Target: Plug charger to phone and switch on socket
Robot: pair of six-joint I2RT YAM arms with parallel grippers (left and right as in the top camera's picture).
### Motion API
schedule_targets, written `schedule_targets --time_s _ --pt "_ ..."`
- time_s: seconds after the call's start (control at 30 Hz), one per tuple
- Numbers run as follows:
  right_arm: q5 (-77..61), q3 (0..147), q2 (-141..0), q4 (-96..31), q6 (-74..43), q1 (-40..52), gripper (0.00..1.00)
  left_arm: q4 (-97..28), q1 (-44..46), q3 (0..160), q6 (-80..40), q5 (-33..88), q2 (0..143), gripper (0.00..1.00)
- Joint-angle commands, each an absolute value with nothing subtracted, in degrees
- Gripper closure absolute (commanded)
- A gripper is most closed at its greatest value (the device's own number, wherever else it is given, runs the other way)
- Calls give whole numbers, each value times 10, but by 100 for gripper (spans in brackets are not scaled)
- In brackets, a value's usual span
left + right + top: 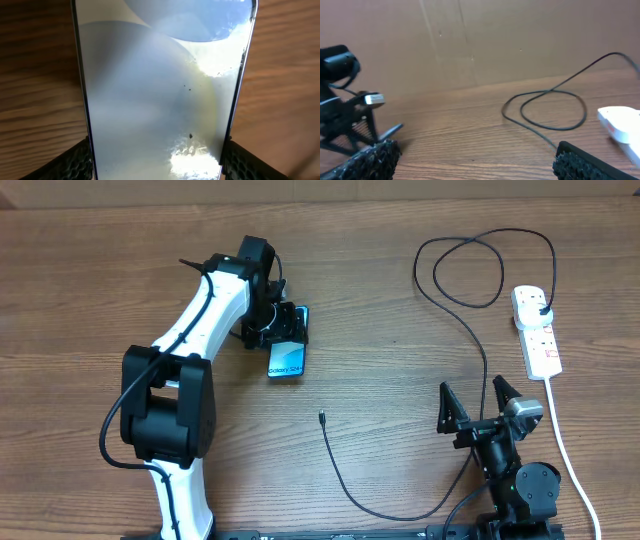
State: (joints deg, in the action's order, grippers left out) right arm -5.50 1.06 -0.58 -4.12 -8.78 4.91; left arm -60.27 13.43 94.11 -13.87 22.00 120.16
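I had the phone (286,360) clamped in my left gripper (282,330), right gripper (470,386) open and empty. Mid-frame the charger tip (321,417) lay loose; plugging in and the socket (537,332) switch weren't done.

Wooden table (380,380), brown cardboard backdrop (520,35)

a brown wooden table (400,280) carries everything. the white socket (538,335) lies flat near its right edge, its thick white cord (558,430) trailing toward the near edge. the charger (328,445) loops beside the socket (plug head seated in it) and curves round to a connector tip (321,418) at centre. the phone (288,356) sits left of centre, well apart from the tip.
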Motion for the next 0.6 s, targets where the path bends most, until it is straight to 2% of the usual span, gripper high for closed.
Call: schedule_targets --time_s 0.0,0.07,0.2,0.3,0.4,0.47,0.57 --pt "-104 18 -2 -34 -137 51 0 -601 117 958 -89 339 1176 29" --pt "-118 52 -8 -50 -138 51 0 -597 116 958 -87 346 1176 29" --pt "-124 215 -101 -173 -137 51 0 -595 116 958 -87 346 1176 29" --pt "-132 374 -229 -291 -135 51 0 -595 116 958 -87 360 1176 29" --pt "-140 560 -390 -468 -135 51 0 -591 116 958 -87 404 1176 29" --pt "-229 670 -505 -551 -135 51 0 -591 116 958 -74 438 1176 29" --pt "-359 683 -600 -557 -138 53 4 -586 117 958 -74 486 1176 28"
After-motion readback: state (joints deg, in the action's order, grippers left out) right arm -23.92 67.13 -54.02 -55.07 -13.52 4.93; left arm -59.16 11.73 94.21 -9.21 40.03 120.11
